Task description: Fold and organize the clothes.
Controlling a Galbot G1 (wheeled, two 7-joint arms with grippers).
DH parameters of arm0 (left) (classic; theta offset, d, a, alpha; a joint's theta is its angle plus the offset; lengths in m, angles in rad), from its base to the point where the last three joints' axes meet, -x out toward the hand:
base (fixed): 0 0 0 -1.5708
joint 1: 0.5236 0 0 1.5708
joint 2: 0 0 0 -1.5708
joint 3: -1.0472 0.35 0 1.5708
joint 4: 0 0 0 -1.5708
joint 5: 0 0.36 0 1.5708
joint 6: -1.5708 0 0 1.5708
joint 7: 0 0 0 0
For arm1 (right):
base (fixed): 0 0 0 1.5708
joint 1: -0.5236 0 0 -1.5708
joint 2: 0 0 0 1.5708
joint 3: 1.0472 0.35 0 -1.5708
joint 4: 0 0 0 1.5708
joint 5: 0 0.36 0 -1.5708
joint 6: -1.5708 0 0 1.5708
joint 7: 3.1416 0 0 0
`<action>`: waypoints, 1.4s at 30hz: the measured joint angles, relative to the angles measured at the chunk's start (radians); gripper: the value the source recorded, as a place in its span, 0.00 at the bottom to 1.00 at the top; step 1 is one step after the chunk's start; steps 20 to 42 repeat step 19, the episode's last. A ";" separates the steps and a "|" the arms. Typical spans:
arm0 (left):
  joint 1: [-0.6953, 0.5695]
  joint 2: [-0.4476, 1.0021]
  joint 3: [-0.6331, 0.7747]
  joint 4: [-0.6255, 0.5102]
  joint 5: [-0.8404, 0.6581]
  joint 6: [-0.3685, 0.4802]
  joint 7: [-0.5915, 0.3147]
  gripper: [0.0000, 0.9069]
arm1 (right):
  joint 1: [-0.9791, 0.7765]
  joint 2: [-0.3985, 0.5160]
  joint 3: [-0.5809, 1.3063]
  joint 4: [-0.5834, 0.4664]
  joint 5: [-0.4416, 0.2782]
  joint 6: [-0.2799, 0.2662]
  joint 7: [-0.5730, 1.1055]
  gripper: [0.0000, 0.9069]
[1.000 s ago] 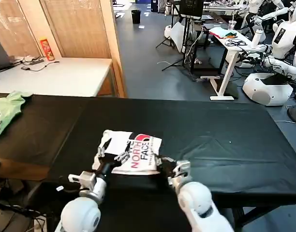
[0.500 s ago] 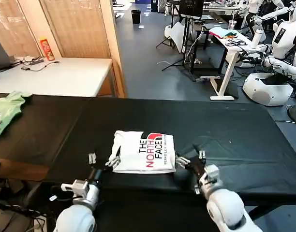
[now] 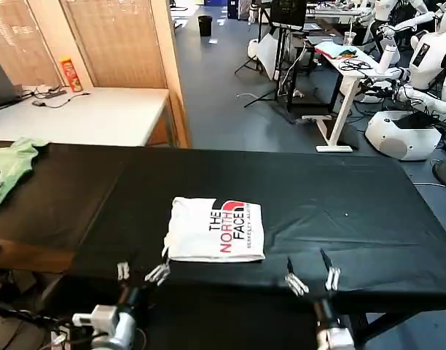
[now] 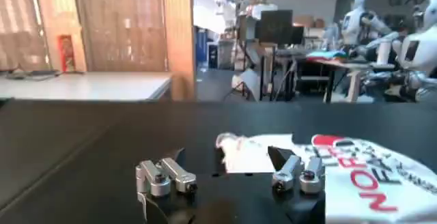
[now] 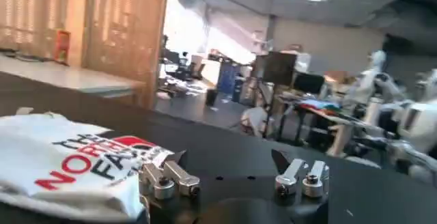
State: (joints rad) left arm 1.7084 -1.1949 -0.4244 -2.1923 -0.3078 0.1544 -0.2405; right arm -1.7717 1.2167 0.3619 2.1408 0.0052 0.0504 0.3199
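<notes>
White T-shirt folded into compact rectangle, black-and-red NORTH FACE print up, lies near front edge of black desk. Left hand and right hand open, empty, at near edge. Head view shows green garment far left.

You have one white T-shirt folded into a compact, roughly square packet on the black surface. It lies flat, print side up, with the black-and-red "THE NORTH FACE" lettering running sideways across its right half, the red patch toward the far edge. The packet sits close to the surface's near edge, a little left of the middle, well away from both side edges. Its left side is slightly rumpled, with a small fold of cloth poking out at the near left corner. Nothing grips it; it rests free.
</notes>
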 joint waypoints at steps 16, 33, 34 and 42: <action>0.151 0.031 -0.110 -0.075 -0.044 0.044 0.008 0.97 | -0.346 0.019 0.030 0.188 0.056 -0.076 0.104 0.97; 0.159 0.029 -0.114 -0.078 -0.044 0.042 0.016 0.97 | -0.359 0.019 0.030 0.196 0.056 -0.075 0.104 0.97; 0.159 0.029 -0.114 -0.078 -0.044 0.042 0.016 0.97 | -0.359 0.019 0.030 0.196 0.056 -0.075 0.104 0.97; 0.159 0.029 -0.114 -0.078 -0.044 0.042 0.016 0.97 | -0.359 0.019 0.030 0.196 0.056 -0.075 0.104 0.97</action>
